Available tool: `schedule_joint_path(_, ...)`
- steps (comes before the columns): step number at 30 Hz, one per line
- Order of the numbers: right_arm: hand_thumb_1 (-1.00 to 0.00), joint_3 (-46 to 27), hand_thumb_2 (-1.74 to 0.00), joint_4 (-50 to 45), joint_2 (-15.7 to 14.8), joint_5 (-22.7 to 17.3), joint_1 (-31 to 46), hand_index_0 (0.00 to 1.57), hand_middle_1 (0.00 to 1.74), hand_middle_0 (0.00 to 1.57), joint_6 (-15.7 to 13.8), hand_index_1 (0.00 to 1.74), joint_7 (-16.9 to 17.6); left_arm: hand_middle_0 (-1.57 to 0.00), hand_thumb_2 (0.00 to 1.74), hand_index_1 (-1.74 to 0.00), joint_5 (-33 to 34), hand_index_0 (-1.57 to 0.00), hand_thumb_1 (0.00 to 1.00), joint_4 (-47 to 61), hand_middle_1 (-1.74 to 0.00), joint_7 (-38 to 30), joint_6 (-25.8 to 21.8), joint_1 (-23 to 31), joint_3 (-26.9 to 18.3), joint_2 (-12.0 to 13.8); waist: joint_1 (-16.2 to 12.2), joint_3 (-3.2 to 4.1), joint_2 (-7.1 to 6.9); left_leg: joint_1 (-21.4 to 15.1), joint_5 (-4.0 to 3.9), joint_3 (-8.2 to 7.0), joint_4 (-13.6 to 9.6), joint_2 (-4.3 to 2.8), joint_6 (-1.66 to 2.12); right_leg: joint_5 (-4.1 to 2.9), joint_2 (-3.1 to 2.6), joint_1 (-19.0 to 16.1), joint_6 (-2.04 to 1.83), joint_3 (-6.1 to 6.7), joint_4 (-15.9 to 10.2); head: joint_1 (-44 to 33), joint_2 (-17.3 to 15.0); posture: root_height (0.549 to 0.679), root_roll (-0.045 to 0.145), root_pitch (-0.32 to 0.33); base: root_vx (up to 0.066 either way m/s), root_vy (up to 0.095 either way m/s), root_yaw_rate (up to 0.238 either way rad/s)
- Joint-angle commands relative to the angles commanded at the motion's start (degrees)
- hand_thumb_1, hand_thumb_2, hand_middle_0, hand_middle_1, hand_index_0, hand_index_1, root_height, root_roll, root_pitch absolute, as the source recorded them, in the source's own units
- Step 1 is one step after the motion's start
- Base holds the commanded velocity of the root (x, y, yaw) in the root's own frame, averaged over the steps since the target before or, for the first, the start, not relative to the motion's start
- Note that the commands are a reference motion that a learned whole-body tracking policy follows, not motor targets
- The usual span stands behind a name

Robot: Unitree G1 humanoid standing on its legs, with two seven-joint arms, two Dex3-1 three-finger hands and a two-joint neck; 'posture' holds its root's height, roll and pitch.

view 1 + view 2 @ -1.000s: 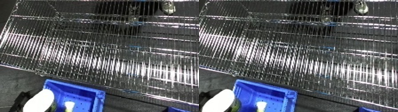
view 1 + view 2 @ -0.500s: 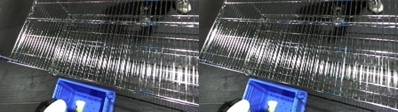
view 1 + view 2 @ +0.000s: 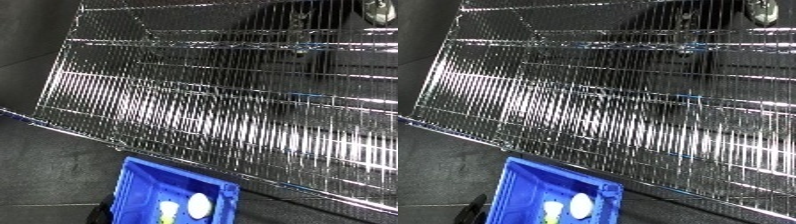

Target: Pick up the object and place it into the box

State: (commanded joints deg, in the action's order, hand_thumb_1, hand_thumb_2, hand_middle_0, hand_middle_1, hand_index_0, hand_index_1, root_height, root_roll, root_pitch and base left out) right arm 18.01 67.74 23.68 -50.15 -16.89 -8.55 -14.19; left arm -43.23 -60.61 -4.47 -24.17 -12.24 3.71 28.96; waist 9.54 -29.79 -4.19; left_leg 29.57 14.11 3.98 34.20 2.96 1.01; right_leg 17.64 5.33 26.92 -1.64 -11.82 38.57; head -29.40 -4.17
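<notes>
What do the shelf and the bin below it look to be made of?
The shelf looks like chromed or polished steel wire: thin parallel rods with bright glints. The bin looks like moulded plastic: uniform saturated blue, smooth walls with a soft sheen.

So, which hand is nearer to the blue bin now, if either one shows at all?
Most likely the left: a dark gripper edge shows at the lower left in both eye views. The blue bin sits at the lower edge, below the wire shelf, holding a white rounded object.
</notes>
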Motion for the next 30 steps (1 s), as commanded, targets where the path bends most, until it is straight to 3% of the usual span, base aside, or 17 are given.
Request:
schedule_joint_path(10,0.0,0.15,0.0,-0.47,-0.08,-0.13,-0.74,0.0,0.0,0.0,0.58,0.0,0.68,0.0,0.0,0.0,0.19,0.0,0.0,-0.66,0.0,2.62,1.42,0.13,0.54,-0.56,0.07,0.0,0.0,-0.05,0.33,0.02,0.37,0.21,-0.07,0.09,-0.01,-0.27,0.13,-0.06,-0.03,0.72,-1.67,0.645,0.031,0.113,0.003,-0.004,-0.002)
schedule_joint_path(21,0.0,-0.06,0.0,-0.31,-0.61,-0.63,-0.52,0.0,0.0,0.0,0.08,0.0,0.23,0.0,0.0,0.0,2.86,0.0,0.0,-2.2,0.0,4.94,3.71,-1.49,2.12,-0.05,-0.42,0.0,-0.4,-1.04,0.04,-0.24,-0.64,-0.27,0.02,-0.45,-0.12,-0.92,-0.17,0.26,-1.05,5.21,-5.12,0.646,0.028,0.108,-0.015,-0.021,-0.037)
schedule_joint_path(25,0.0,-0.19,0.0,-0.07,-0.6,-0.2,-1.73,0.0,0.0,0.0,0.54,0.0,0.51,0.0,0.0,0.0,4.73,0.0,0.0,-2.97,0.0,6.55,5.76,-1.98,3.68,-0.62,-1.05,0.0,-0.05,-1.48,-0.03,-0.68,-0.73,-0.63,0.06,-1.17,-0.3,-1.0,-0.4,0.87,-1.71,13.02,-9.42,0.647,0.028,0.106,-0.054,0.006,-0.146)
schedule_joint_path(30,0.0,-0.33,0.0,0.68,0.07,1.6,-4.54,0.0,0.0,0.0,2.33,0.0,1.61,0.0,0.0,0.0,4.21,0.0,0.0,-3.75,0.0,7.78,6.83,-2.77,5.73,-2.45,-2.39,0.0,1.26,-2.19,-0.19,-1.34,-0.59,-1.04,0.38,-1.95,-0.52,-1.27,-0.5,1.99,-2.59,23.36,-14.86,0.649,0.032,0.096,-0.054,0.076,-0.154)
